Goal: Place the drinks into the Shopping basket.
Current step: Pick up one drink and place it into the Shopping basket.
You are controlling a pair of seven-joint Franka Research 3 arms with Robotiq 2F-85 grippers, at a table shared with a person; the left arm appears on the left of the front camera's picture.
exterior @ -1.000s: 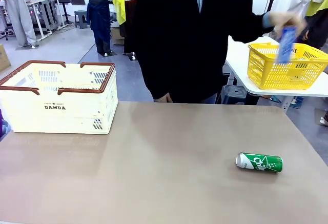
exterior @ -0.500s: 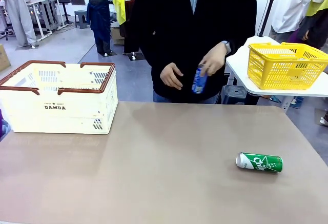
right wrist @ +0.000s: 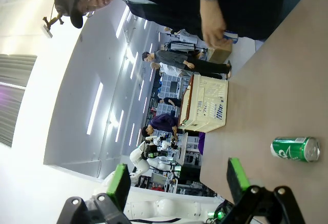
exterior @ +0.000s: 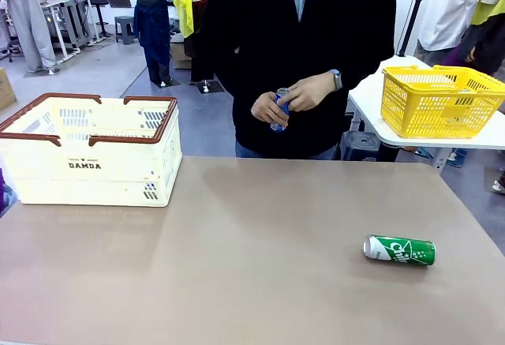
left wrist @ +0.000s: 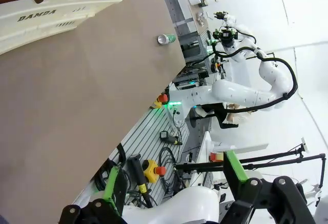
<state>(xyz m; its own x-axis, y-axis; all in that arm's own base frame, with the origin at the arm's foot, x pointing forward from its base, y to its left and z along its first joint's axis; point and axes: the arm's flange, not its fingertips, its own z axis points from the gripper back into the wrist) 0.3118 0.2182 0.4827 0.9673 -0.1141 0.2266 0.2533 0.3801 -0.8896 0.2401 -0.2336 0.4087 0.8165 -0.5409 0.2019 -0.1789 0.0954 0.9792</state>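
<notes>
A green can [exterior: 398, 249] with white lettering lies on its side on the brown table [exterior: 237, 266] at the right; it also lies in the left wrist view [left wrist: 166, 39] and the right wrist view [right wrist: 294, 148]. The person across the table holds a blue can [exterior: 278, 112] in both hands in front of the body, above the far edge. The cream Shopping basket [exterior: 87, 151] with its brown rim stands at the back left. My left gripper [left wrist: 171, 183] and right gripper [right wrist: 178, 180] both stand open, high above the table, with nothing between their fingers.
A yellow mesh basket [exterior: 438, 100] sits on a white side table [exterior: 371, 112] at the back right. The Shopping basket [right wrist: 205, 106] lies far from the green can. The right arm [left wrist: 246, 85] appears in the left wrist view beyond the table's edge.
The person has carried the blue can from over the yellow basket leftward to the middle and now holds it with both hands. The green can and both grippers have not moved.
</notes>
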